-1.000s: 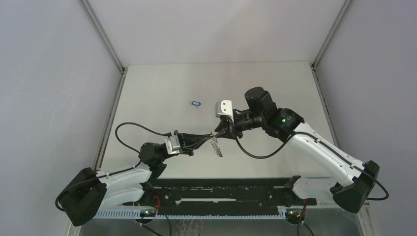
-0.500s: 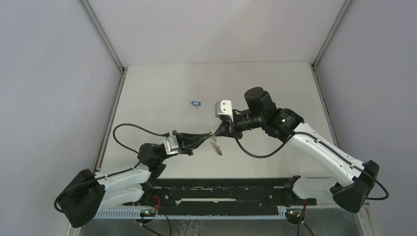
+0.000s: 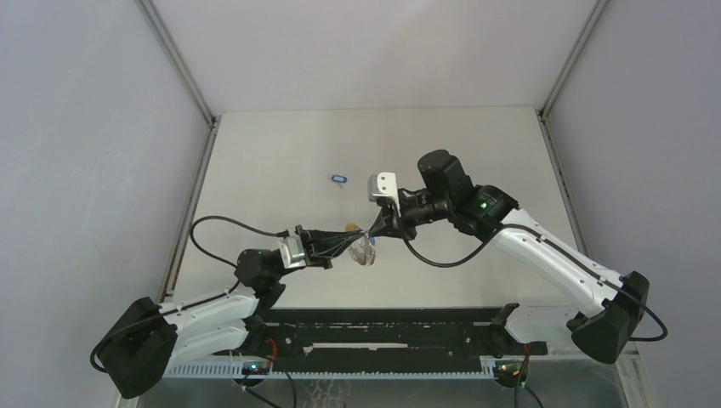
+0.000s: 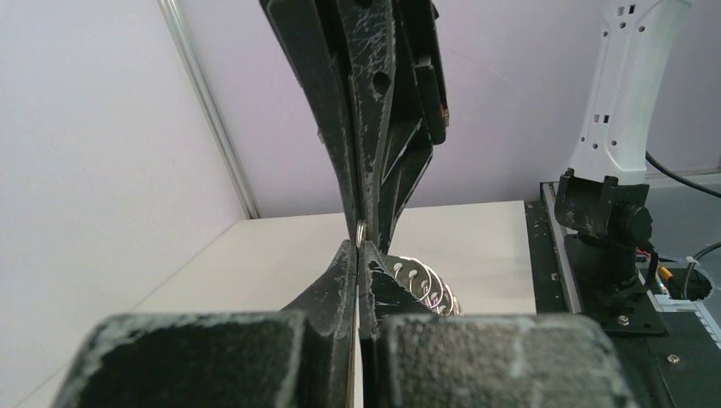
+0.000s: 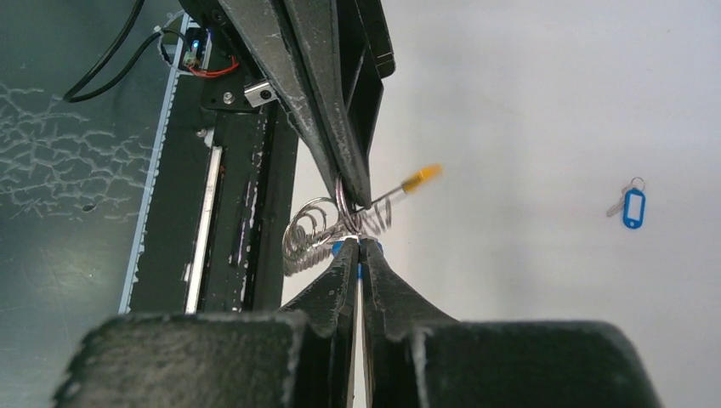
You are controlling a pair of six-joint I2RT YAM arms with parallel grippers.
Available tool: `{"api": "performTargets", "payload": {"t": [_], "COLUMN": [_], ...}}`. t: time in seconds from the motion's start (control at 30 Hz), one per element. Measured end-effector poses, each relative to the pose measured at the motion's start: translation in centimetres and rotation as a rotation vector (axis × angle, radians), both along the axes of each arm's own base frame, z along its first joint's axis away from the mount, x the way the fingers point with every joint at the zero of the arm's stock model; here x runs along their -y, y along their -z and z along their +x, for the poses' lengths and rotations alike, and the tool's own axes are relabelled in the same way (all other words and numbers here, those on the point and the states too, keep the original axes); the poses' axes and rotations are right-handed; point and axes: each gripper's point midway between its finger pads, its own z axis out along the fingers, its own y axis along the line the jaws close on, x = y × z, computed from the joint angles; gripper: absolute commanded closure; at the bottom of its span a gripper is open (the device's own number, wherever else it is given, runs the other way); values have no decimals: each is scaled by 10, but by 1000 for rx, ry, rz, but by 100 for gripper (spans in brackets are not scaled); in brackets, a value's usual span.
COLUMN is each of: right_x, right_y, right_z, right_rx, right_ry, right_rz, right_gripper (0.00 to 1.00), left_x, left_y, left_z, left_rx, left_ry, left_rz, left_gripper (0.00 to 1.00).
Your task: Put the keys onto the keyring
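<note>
Over the middle of the table, my left gripper [image 3: 360, 240] and right gripper [image 3: 375, 233] meet tip to tip. The keyring [image 3: 366, 255] is a bunch of silvery loops hanging below them, its yellow end [image 3: 349, 226] sticking up to the left. In the left wrist view my left gripper [image 4: 360, 251] is shut on the keyring's wire, with loops [image 4: 429, 287] showing just to the right. My right gripper [image 5: 358, 248] is shut on a blue-tagged key pressed against the keyring [image 5: 308, 234]; only slivers of blue show. Another blue-tagged key [image 3: 340, 179] lies alone on the table behind.
A black rail [image 3: 383, 327] carrying both arm bases runs along the table's near edge. Grey walls stand on the left, back and right of the white table [image 3: 281, 144]. The lone key [image 5: 631, 206] lies well right of the grippers in the right wrist view.
My right gripper has shut. Both grippers have shifted slightly left, and the keyring has swung from a long hanging strip into a bunched clump, its yellow end now pointing up-left.
</note>
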Motion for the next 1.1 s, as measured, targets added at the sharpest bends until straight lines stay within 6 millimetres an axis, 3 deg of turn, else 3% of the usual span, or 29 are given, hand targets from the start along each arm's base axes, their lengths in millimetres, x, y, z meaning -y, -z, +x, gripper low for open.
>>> {"api": "performTargets", "payload": {"t": [0.07,0.23,0.47,0.63,0.87,1.1], "right_x": [-2,-6,2,8,1,-6], "right_y": [3,10,4,-5,-13,-9], "right_z": [2,1,-1,-5,-1,-2], "right_rx": [-9,-24,49,112,155,141], "right_ry": [2,-3,-8,-19,-42,-77], "right_rz": [-5,-23,-8,24,68,76], "right_gripper": [99,83,73,72,73,79], "left_x": [0,0,0,0,0,0], "left_y": [0,-1,-4,-3,-3,-3], "left_z": [-1,-2,-3,-4,-5,-5], "left_rx": [1,2,11,9,7,8], "left_ry": [3,10,14,18,24,26], "left_rz": [0,-1,-11,-10,-9,-8], "left_gripper": [100,100,100,100,100,100]}}
